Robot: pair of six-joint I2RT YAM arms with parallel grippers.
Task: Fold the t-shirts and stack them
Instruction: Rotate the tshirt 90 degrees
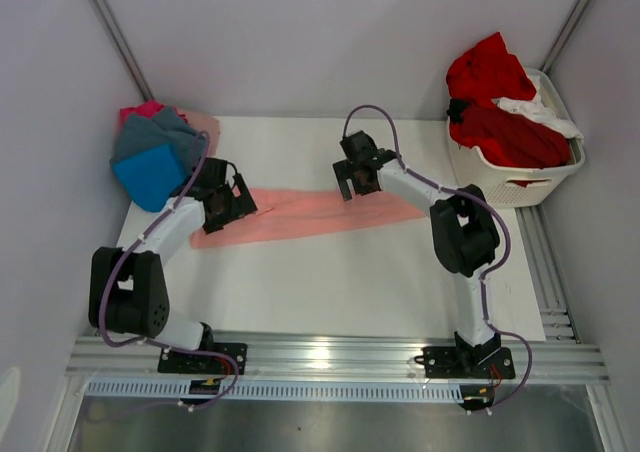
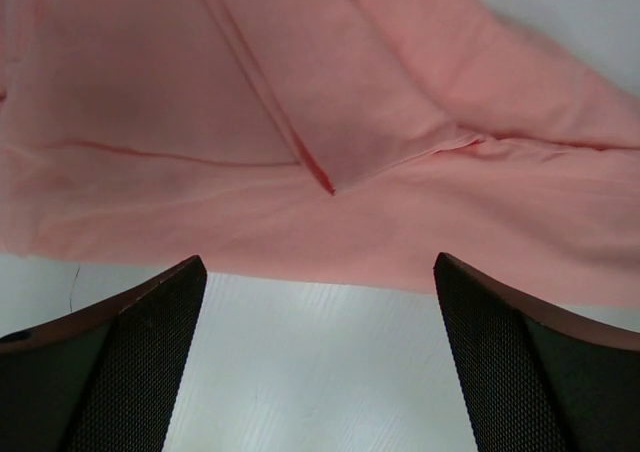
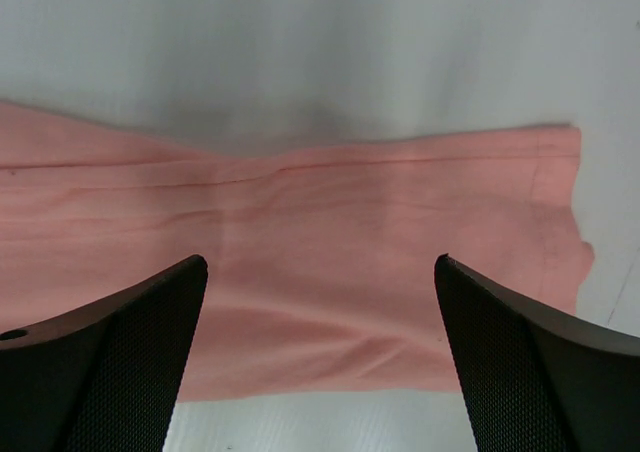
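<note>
White counter (image 1: 330, 282), seen from above. Across its middle lies a salmon-pink t-shirt (image 1: 300, 215), flattened into a long narrow band running left to right on a slight slant, with folds and seams visible. At the far left corner rests a heap: bright blue shirt (image 1: 150, 175) nearest, grey shirt (image 1: 155, 137) above it, magenta shirt (image 1: 140, 110) and pale pink shirt (image 1: 205, 124) behind. A white slatted basket (image 1: 510, 182) stands at the far right corner.

A white slatted laundry basket (image 1: 510, 184) stands at the far right corner of the white desk (image 1: 330, 282), perhaps slightly over its edge. A metal rail (image 1: 340, 357) runs along the near side.
</note>
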